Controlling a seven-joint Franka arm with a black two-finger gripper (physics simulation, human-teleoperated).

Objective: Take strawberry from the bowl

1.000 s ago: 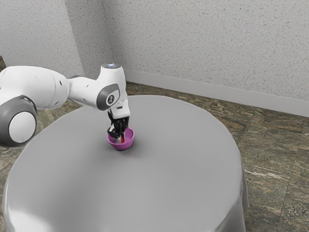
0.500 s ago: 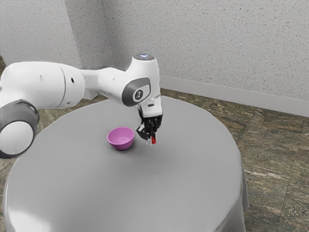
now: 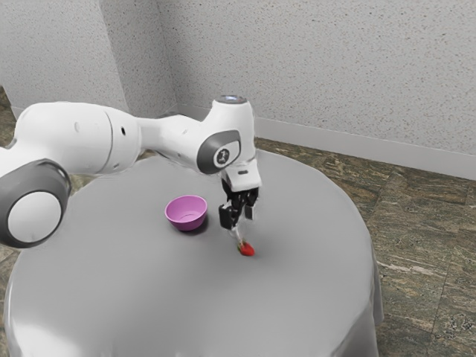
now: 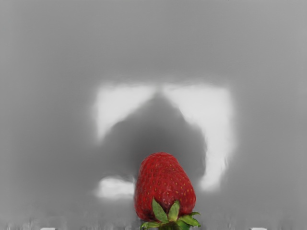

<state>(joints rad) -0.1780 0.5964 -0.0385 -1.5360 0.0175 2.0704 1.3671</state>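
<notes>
Strawberry [image 3: 247, 250] lies just below tool [image 3: 241, 231], leafy end twd it, w/ tool's fingers wide apart.

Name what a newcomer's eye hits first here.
The red strawberry, vivid against the grey table, just below the open end effector. Then the empty pink bowl, on the table toward the exterior view's left. The big white arm reaches in from that side.

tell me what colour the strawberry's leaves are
Green. The leaves on the strawberry show best in the wrist view.
</notes>
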